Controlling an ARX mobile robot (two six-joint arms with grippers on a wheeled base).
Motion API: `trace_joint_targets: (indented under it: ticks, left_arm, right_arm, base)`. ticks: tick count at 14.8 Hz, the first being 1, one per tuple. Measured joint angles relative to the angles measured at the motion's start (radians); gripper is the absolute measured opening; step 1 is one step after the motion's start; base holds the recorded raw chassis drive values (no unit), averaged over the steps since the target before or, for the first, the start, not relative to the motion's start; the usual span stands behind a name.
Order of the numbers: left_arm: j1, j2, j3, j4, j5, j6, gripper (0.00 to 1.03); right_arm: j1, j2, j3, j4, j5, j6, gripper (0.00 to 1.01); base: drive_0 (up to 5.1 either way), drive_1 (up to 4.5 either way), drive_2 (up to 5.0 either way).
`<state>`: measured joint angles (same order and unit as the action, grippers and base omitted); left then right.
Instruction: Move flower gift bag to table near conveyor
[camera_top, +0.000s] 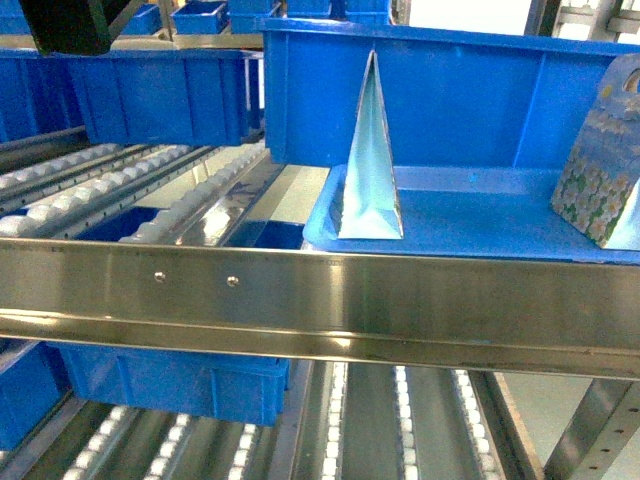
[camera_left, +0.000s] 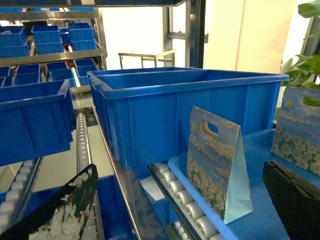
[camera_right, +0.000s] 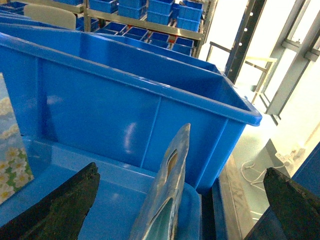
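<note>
Two flower gift bags stand upright on a blue tray (camera_top: 470, 235) on the conveyor (camera_top: 300, 290). One bag (camera_top: 370, 150) shows edge-on near the tray's left end, the other (camera_top: 605, 160) stands at the right. In the left wrist view the near bag (camera_left: 215, 167) is ahead of my open left gripper (camera_left: 178, 167), which holds nothing; the second bag (camera_left: 297, 135) is further right. My right gripper (camera_right: 181, 171) is open, its fingers either side of an edge-on bag (camera_right: 167, 195) without touching it. Another bag (camera_right: 12, 145) stands to its left. The table is out of view.
A large blue bin (camera_top: 450, 90) stands right behind the tray. More blue bins (camera_top: 150, 95) sit on the roller lanes (camera_top: 110, 180) to the left and on the lower level (camera_top: 170, 385). A steel rail crosses in front of the tray.
</note>
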<state>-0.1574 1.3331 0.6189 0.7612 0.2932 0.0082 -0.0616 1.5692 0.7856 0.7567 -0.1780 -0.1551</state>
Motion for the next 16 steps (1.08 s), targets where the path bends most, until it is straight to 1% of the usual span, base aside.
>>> trace_joint_targets:
  ticks: [1,4,5,7,8,13,16]
  left_arm:
    - [0.000,0.000,0.000,0.000,0.002,0.000,0.98]
    - [0.000,0.000,0.000,0.000,0.002,0.000,0.98]
    - [0.000,0.000,0.000,0.000,0.002,0.000,0.98]
    - [0.000,0.000,0.000,-0.001,0.002,0.000,0.98]
    - [0.000,0.000,0.000,0.000,0.002,0.000,0.98]
    - [0.000,0.000,0.000,0.000,0.002,0.000,0.98]
    - [0.000,0.000,0.000,0.000,0.002,0.000,0.98]
  right_arm:
    - [-0.001,0.011,0.009,-0.004,-0.006,0.000,0.98]
    - [-0.018,0.065,0.063,-0.053,-0.058,0.002,0.98]
    - [-0.018,0.081,0.073,-0.044,-0.064,0.003,0.98]
    - [-0.026,0.129,0.101,-0.022,-0.056,0.004,0.98]
    - [-0.041,0.171,0.116,-0.022,-0.050,0.008,0.98]
    - [-0.052,0.245,0.158,0.004,-0.054,0.009,0.98]
    - [-0.071,0.277,0.184,0.040,-0.058,0.029,0.98]
  base:
    - [0.0,0.00,0.0]
    - [0.0,0.00,0.0]
    - [0.0,0.00,0.0]
    - [0.0,0.00,0.0]
    - [0.0,0.00,0.0]
    - [0.0,0.00,0.0]
    - [0.0,0.00,0.0]
